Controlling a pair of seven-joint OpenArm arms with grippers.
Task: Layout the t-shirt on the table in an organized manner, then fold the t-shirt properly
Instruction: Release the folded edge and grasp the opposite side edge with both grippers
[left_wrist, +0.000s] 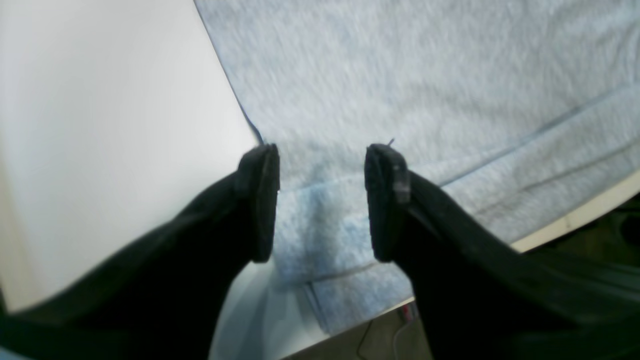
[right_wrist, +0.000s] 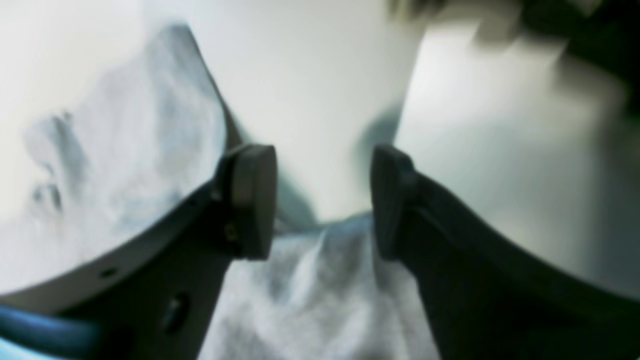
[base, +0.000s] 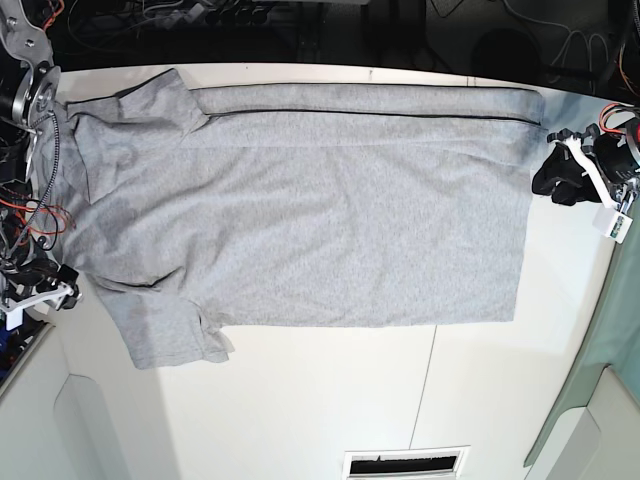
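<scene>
T-shirt (base: 300, 220) spread flat, grey

Tangled cables (base: 200, 15) lie in the dark strip along the top edge. A slotted vent (base: 405, 463) sits at the bottom edge. A pale green surface (base: 600, 400) fills the lower right corner.

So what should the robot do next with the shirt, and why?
Probably lower the left end effector to the t-shirt. Its jaws stand open over the hem near the table edge, gripping nothing, and the top strip already looks folded over. The lower sleeve is not yet folded in, so that side likely comes next.
</scene>
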